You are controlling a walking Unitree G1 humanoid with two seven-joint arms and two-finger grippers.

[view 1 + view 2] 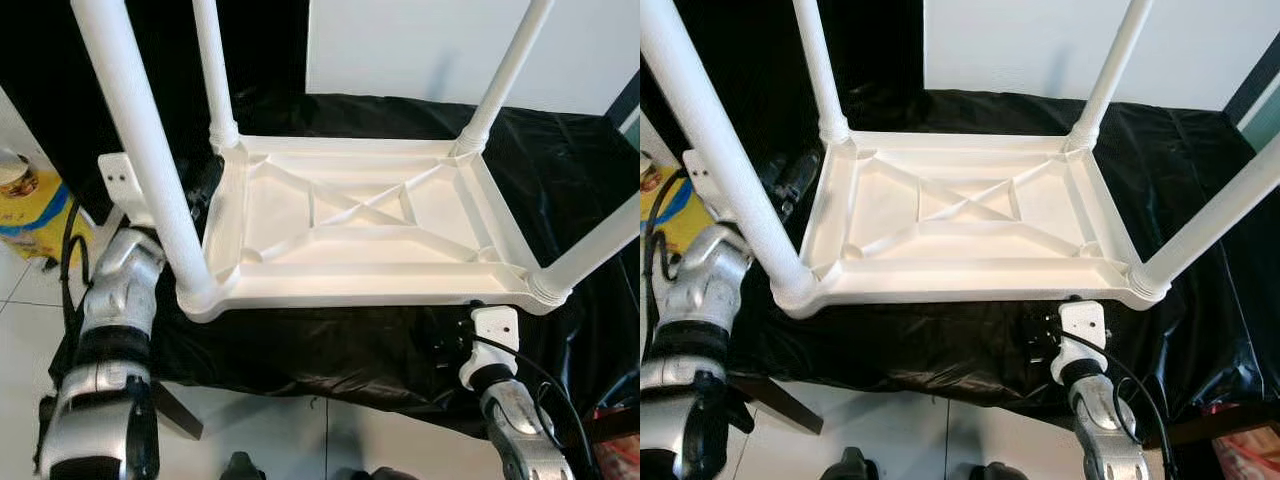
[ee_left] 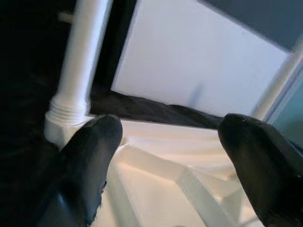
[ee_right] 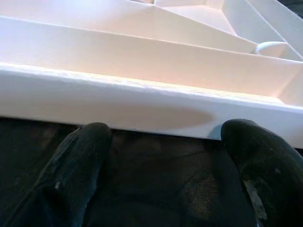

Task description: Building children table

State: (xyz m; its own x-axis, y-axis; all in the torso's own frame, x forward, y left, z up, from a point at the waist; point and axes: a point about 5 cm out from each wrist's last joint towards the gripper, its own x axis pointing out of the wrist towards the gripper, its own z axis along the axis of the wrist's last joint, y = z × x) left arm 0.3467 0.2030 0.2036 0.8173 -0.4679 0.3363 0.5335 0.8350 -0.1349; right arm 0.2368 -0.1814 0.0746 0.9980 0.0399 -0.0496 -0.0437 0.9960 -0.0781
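Right wrist view shows the right claw point(image 3: 158, 156), fingers apart, facing the upturned table's point(image 1: 350, 215) near long rim at the bench's point(image 1: 560, 150) front edge; left claw point(image 2: 170, 156) is likewise open.

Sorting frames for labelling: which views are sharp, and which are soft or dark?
Eye views: sharp, evenly lit, white upturned table bright against black cloth. Left wrist view: soft, blurred leg, dark fingers. Right wrist view: table edge warm-lit, fingers blurred.
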